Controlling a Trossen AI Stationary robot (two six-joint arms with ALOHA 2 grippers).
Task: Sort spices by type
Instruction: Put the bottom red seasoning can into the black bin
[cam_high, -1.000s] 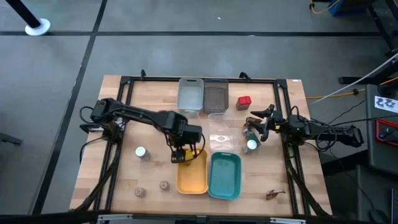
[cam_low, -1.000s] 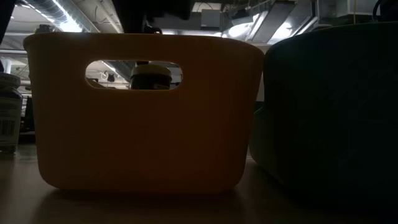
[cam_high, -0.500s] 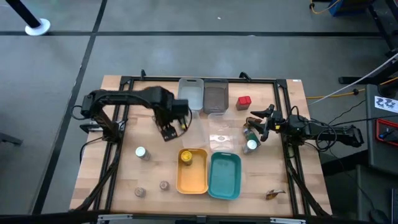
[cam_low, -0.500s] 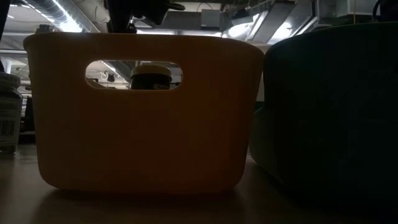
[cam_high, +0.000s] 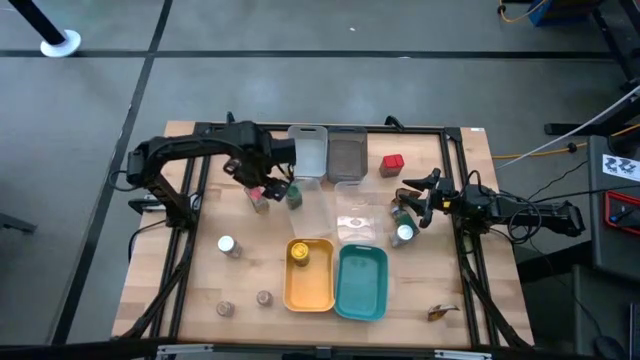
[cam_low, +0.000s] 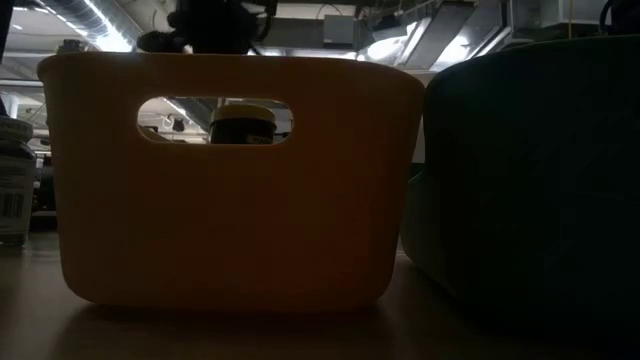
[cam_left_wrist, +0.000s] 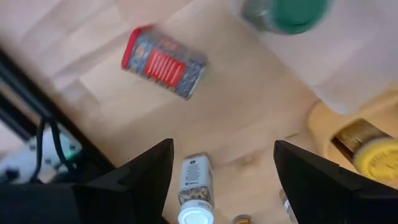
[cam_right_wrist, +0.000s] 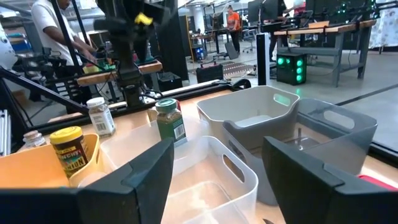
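Note:
My left gripper (cam_high: 260, 186) hangs open, pointing down, above the far left of the table. Its fingers (cam_left_wrist: 149, 180) hold nothing. Below it a red tin (cam_left_wrist: 163, 62) sits on the wood and a green-lidded jar (cam_left_wrist: 286, 14) stands in the left clear tray. A white-lidded jar (cam_left_wrist: 194, 186) stands farther toward the near edge. A yellow-lidded jar (cam_high: 299, 252) stands in the far end of the yellow tray (cam_high: 312, 290). It shows through the tray's handle hole (cam_low: 243, 122) in the low view. My right gripper (cam_high: 410, 205) waits open and level at the table's right, facing the clear tray (cam_right_wrist: 205, 174).
Two grey trays (cam_high: 307, 152) (cam_high: 347, 155) stand at the far edge, with a red box (cam_high: 391, 163) to their right. A teal tray (cam_high: 362, 282) stands right of the yellow one. Two small brown jars (cam_high: 225, 308) (cam_high: 264, 297) stand near left. A light-lidded jar (cam_high: 404, 233) stands by my right gripper.
My left gripper has risen out of the yellow tray and swung toward the far left of the table, rolling about its own axis, its fingers open throughout. It now hangs over the red tin. The yellow-lidded jar has stayed standing in the yellow tray.

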